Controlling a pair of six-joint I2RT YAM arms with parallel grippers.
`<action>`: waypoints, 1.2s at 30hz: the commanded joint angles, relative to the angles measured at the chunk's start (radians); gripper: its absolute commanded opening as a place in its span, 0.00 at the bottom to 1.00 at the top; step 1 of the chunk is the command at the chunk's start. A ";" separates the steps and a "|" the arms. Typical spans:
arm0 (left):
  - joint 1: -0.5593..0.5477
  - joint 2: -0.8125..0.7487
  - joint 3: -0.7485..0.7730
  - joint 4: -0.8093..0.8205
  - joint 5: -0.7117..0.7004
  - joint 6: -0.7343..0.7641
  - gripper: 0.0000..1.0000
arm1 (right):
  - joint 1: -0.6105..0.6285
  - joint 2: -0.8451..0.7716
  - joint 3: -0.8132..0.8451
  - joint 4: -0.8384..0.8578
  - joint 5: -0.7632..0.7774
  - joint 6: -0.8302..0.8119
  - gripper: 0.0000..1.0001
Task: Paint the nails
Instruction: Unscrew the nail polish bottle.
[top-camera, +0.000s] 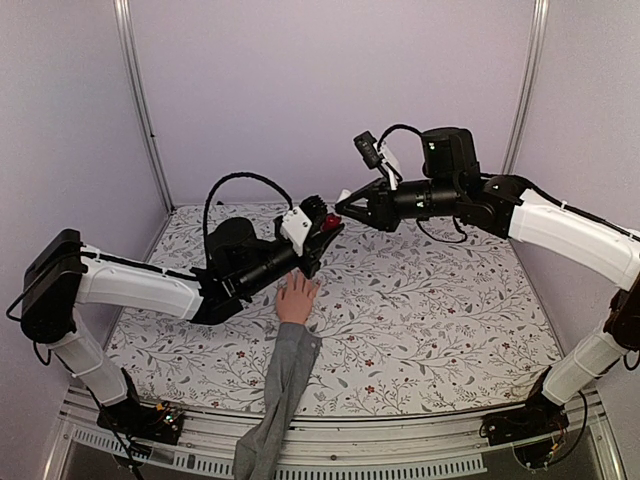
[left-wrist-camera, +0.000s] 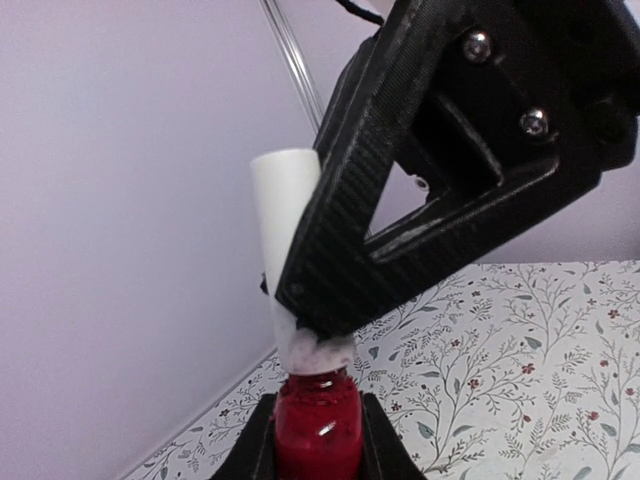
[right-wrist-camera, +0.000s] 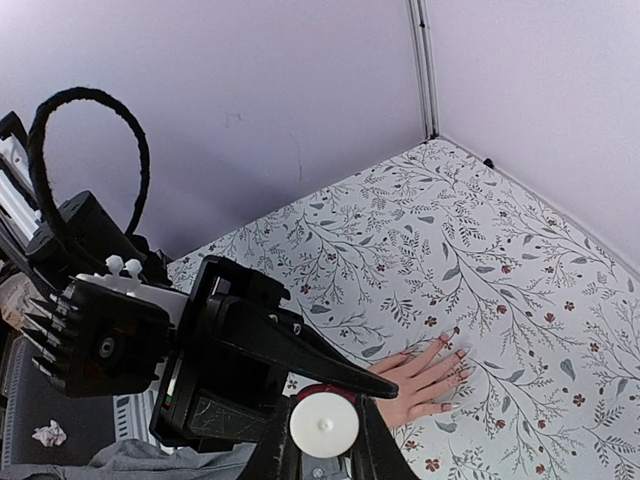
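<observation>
Nails on the peach mannequin hand lay flat on the flowery table. The left claw pinched a small red polish bottle; the right claw pinched its white cap.

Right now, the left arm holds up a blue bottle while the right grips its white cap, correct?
The bottle is red, not blue, as the left wrist view shows. The left gripper holds it; the right gripper grips its white cap.
</observation>
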 joint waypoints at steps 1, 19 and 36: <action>-0.007 -0.003 0.010 -0.012 0.029 -0.006 0.00 | -0.003 0.004 0.018 -0.003 -0.054 -0.047 0.00; 0.091 -0.002 0.015 0.040 0.766 -0.270 0.00 | -0.002 -0.112 -0.118 0.064 -0.179 -0.342 0.00; 0.095 0.037 0.048 0.028 0.913 -0.305 0.00 | -0.003 -0.159 -0.150 0.075 -0.250 -0.403 0.00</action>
